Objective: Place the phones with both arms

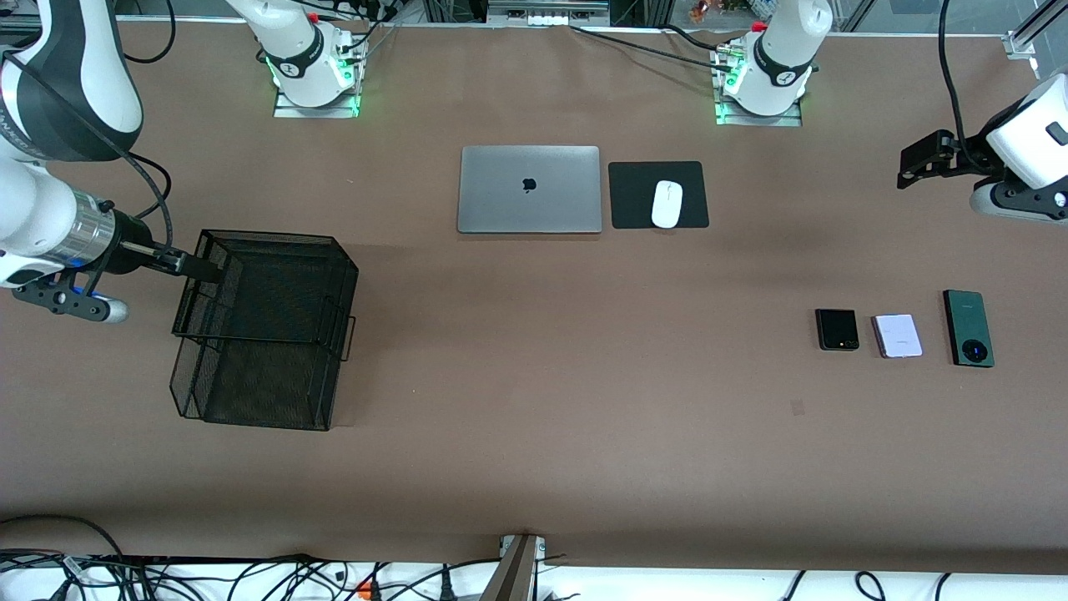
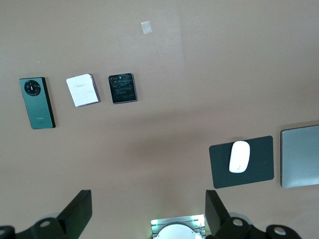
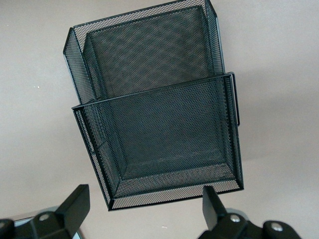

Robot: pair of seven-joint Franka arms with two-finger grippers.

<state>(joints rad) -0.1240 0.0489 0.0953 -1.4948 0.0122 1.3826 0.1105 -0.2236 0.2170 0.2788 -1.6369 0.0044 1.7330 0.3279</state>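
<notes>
Black mesh basket (image 1: 265, 330) sits nearest the front camera, at the right arm's end of the bench (image 1: 534, 434); two-tier wire tray, nothing in either tier per the right wrist view (image 3: 159, 124); three phones lie in a row at the left arm's end, slightly farther from the camera than the basket's lower tier: small black phone (image 1: 836, 329), pale lilac phone (image 1: 897, 335) just beside it, dark green phone (image 1: 968, 328) with round camera ring toward the outer end; all three flat on the bench, apart from each other, none touched; left wrist view shows the same row, green (image 2: 36, 102), lilac (image 2: 82, 90), black (image 2: 122, 88); small pale tape mark (image 2: 145, 27) on the bench near them; farther from the camera, mid-bench: closed grey laptop (image 1: 530, 189), beside it a black mouse pad (image 1: 658, 194) with a white mouse (image 1: 667, 204) on it; right gripper (image 3: 144, 206) hangs over the basket, jaws spread wide, holding nothing; left gripper (image 2: 149, 211) hangs over bare bench between the phones and its base, jaws spread wide, holding nothing; arm bases stand farthest from the camera.
</notes>
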